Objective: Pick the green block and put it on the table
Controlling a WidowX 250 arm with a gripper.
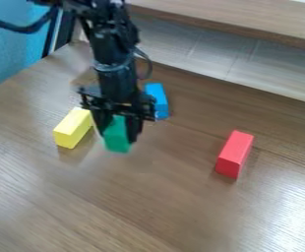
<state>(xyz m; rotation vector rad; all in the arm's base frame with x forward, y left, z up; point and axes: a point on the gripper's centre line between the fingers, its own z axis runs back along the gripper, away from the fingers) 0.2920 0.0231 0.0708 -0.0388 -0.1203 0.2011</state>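
We see the claw [118, 138] hanging over the table [162, 197], pinching the green block [117, 144] between its two fingers; we cannot tell whether the block touches the tabletop. We find the yellow block [72, 129] and the blue block [158, 100] near it on either side, and the red block [234, 153] well apart.

There are four blocks, one in each of four colours: one green block [117, 141], one yellow block [72, 128] to the left, one blue block [159, 101] on the far side and one red block [234, 153] to the right. There is one robot arm [111, 49], with one claw [118, 137] that has two fingers [136, 130]. One wooden bench [63, 206] and, at the far side, one wooden ledge [240, 17] also count.
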